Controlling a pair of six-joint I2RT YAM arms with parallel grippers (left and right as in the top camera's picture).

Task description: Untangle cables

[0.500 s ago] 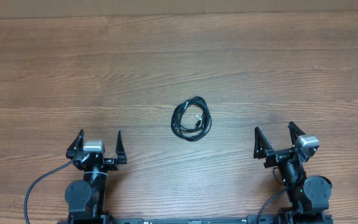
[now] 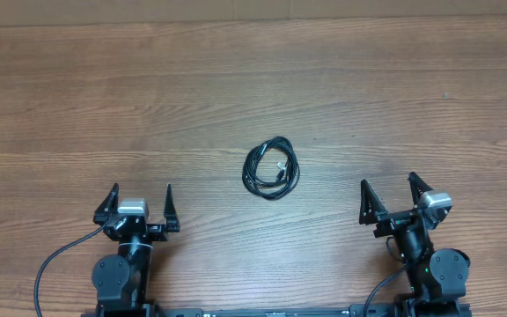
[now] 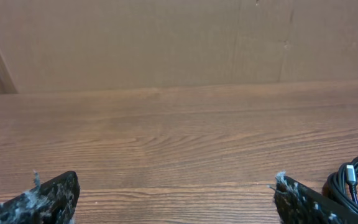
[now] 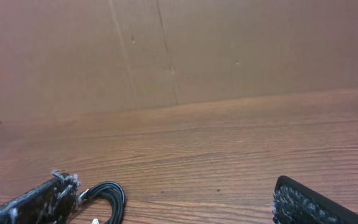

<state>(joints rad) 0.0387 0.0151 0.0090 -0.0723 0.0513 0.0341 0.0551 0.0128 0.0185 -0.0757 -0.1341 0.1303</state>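
The cables (image 2: 271, 168) lie as one small black coil with a silvery plug end inside the loop, at the middle of the wooden table. The coil also shows at the lower right edge of the left wrist view (image 3: 353, 180) and at the lower left of the right wrist view (image 4: 104, 198). My left gripper (image 2: 139, 202) is open and empty near the front left, well short of the coil. My right gripper (image 2: 388, 195) is open and empty near the front right, apart from the coil.
The wooden table (image 2: 253, 79) spreads far beyond the coil. A brown cardboard wall (image 3: 166, 43) stands along the table's far edge. Thick black wires (image 2: 55, 264) run from the arm bases at the front edge.
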